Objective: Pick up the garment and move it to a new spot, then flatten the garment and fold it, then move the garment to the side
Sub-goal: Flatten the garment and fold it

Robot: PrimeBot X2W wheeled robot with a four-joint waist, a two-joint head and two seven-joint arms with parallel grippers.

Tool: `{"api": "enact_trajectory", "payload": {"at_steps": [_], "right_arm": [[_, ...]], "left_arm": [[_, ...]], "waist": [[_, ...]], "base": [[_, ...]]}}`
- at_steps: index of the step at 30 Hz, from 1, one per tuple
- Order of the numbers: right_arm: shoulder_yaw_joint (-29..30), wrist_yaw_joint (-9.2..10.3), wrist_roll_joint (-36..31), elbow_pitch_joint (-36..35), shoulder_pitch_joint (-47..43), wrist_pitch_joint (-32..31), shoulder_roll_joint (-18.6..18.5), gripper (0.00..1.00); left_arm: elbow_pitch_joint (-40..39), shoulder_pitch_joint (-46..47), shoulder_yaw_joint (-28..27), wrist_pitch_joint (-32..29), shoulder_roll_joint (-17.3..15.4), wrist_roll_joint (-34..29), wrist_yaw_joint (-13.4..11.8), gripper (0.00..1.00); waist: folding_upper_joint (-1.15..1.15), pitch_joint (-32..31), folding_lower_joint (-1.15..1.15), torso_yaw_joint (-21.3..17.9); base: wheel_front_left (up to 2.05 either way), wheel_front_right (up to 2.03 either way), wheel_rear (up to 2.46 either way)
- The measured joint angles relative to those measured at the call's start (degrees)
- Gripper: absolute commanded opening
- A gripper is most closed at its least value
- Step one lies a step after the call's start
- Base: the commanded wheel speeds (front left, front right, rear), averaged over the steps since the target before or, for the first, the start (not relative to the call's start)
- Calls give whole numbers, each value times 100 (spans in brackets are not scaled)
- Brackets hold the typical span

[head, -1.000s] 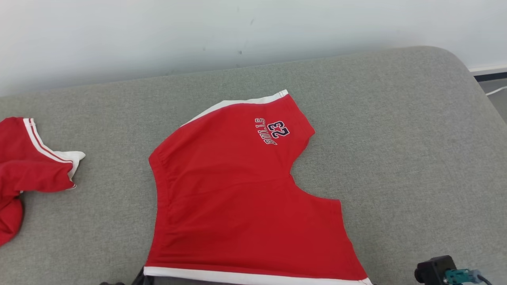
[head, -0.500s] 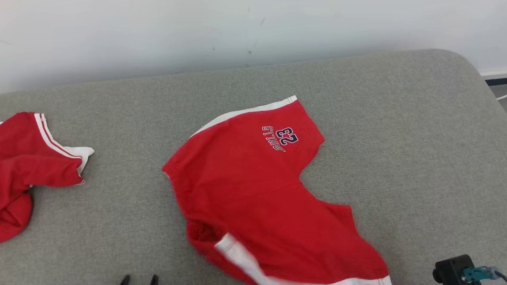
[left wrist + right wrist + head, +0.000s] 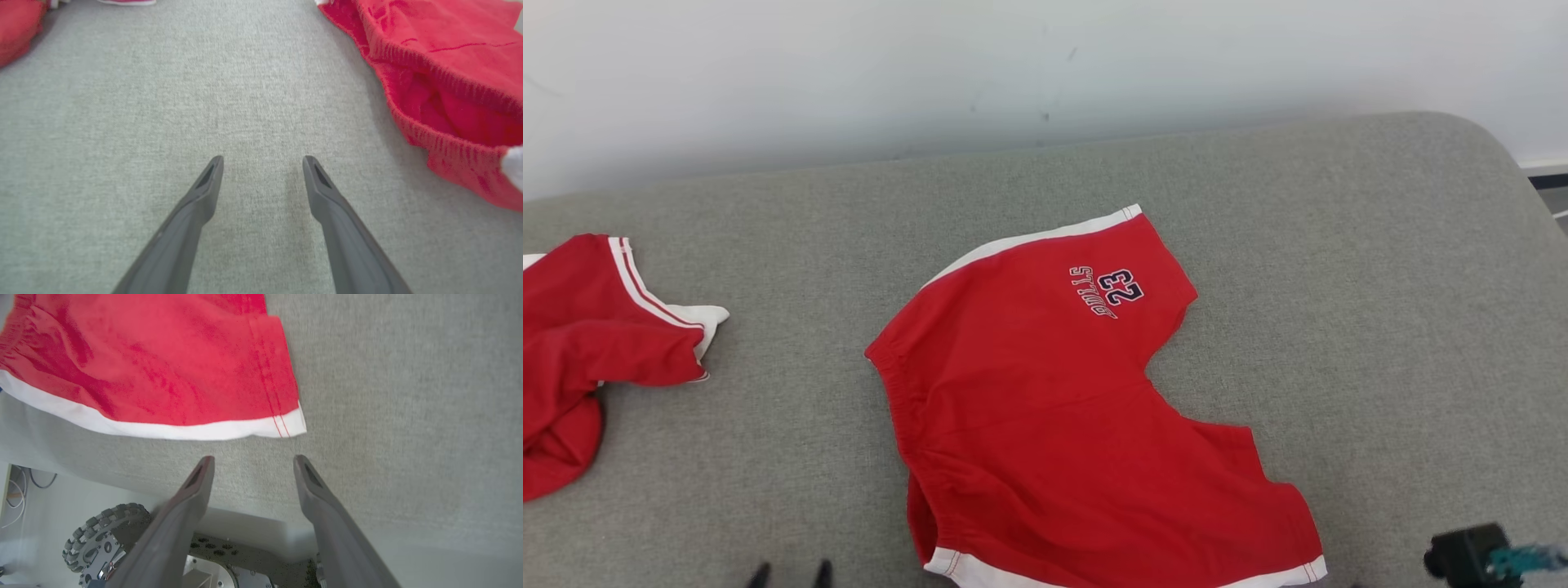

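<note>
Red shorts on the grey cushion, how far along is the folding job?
Done: the red shorts lie spread on the grey cushion, mostly flat, though the waistband looks puckered. In hand: nothing; the left gripper and right gripper are both open and clear of the cloth. Left: no fold shows yet, so folding comes next, then moving the shorts aside.

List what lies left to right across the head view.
crumpled red garment → left pincer → red shorts marked 23 → dark device with a teal part
</note>
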State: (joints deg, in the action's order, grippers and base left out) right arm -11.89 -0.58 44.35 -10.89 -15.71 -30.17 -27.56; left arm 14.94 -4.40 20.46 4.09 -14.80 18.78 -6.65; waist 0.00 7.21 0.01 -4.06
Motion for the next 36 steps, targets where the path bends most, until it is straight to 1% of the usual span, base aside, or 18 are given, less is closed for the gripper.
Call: {"api": "enact_trajectory", "payload": {"at_steps": [2,6,8,9,13,19,21,22,26,28,32,36], "right_arm": [[122,8,-24,-45,109,172,12,100],[334,171,-279,-367,594,660,299,100],[388,224,-325,-452,790,926,504,100],[414,325,-378,-488,861,1054,617,100],[454,461,-694,-430,1174,1579,917,100],[601,614,-1010,-126,1313,2364,1318,100],[649,622,-1045,-1,1337,2614,1484,100],[702,664,-1045,46,1359,2753,1586,100],[835,672,-1069,271,1417,3178,1853,100],[845,691,-1106,461,1475,3327,1900,100],[938,721,-1180,742,1519,3561,1952,100],[959,722,-1216,910,1517,3733,2003,100]], "left_arm": [[-138,0,-181,99,16,0,-42,100],[-522,51,-464,438,120,-21,-45,100],[-698,142,-479,604,232,-74,-45,100],[-802,190,-478,686,292,-100,-45,100],[-1074,311,-476,849,532,-336,-45,100],[-1265,494,-356,914,635,-420,-46,100],[-1290,507,-247,915,661,-420,-35,100],[-1298,505,-214,922,677,-415,-32,100],[-1337,480,-134,958,666,-413,53,100],[-1265,478,-107,957,656,-405,116,100],[-1182,443,-118,957,597,-365,159,100],[-1113,287,-172,901,541,-335,156,100]], "waist": [[0,-42,0,21],[0,-139,0,60],[0,-191,0,79],[0,-218,0,87],[0,-348,0,109],[-1,-561,0,151],[0,-619,0,169],[0,-644,0,179],[0,-690,-1,204],[0,-703,0,211],[0,-749,-1,259],[0,-792,0,306]], "base": [[0,0,0],[0,0,0],[0,0,0],[0,0,0],[0,0,0],[0,0,0],[0,0,0],[0,0,0],[0,0,0],[0,0,0],[0,0,0],[0,0,0]]}}
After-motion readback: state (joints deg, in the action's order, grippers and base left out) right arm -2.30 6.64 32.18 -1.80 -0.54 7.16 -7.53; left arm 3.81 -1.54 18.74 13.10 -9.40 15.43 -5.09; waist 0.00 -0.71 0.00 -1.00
